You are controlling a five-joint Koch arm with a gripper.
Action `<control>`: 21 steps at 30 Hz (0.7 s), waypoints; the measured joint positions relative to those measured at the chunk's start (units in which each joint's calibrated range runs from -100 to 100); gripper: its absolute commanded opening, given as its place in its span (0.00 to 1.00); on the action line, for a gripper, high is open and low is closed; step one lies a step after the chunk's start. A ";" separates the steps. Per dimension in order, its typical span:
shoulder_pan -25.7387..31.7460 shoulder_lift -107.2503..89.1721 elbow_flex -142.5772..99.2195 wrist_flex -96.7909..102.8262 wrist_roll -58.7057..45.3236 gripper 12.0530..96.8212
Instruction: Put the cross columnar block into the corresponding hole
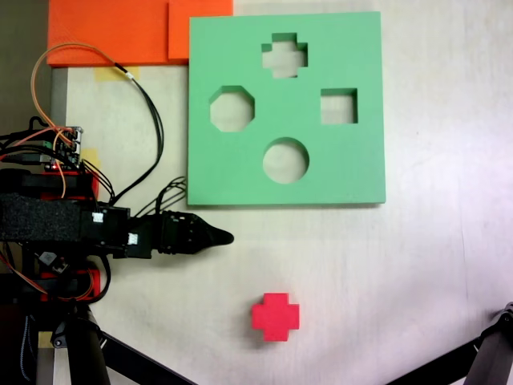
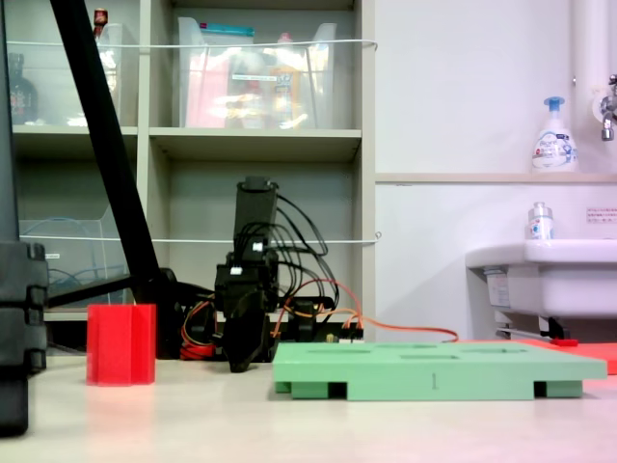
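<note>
Block lies off the gripper's line, board on the other side

Block first: the cross columnar block [image 1: 275, 316] stands upright on the bare table [image 1: 433, 265], a bright red plus-shaped column. In the top-down fixed view it sits below the gripper [image 1: 223, 237] and a little past its tip, clear of it and touching nothing. The gripper points toward the right of that picture, so the block lies off to one side of its pointing line, not ahead of it. The jaws taper to one dark point there, and in the low side-on fixed view the gripper [image 2: 241, 363] hangs tip-down as one dark mass close over the table; whether the jaws are parted or pressed together cannot be told, though nothing is between them.

The green foam board [image 1: 240, 176] lies on the opposite side of the gripper from the block, its near edge just above the tip. The corresponding hole [image 1: 284, 55], the plus-shaped cutout, is by the board's far edge, beyond the octagonal, round and square cutouts.

The pickup looks not yet begun. The coming move seems to turn on swinging the tip sideways toward the block.
</note>
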 measured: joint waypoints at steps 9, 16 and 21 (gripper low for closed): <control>-0.05 0.00 0.00 0.00 0.63 0.43; -3.61 0.00 0.00 0.00 17.09 0.41; -6.25 0.00 1.08 -1.08 27.69 0.38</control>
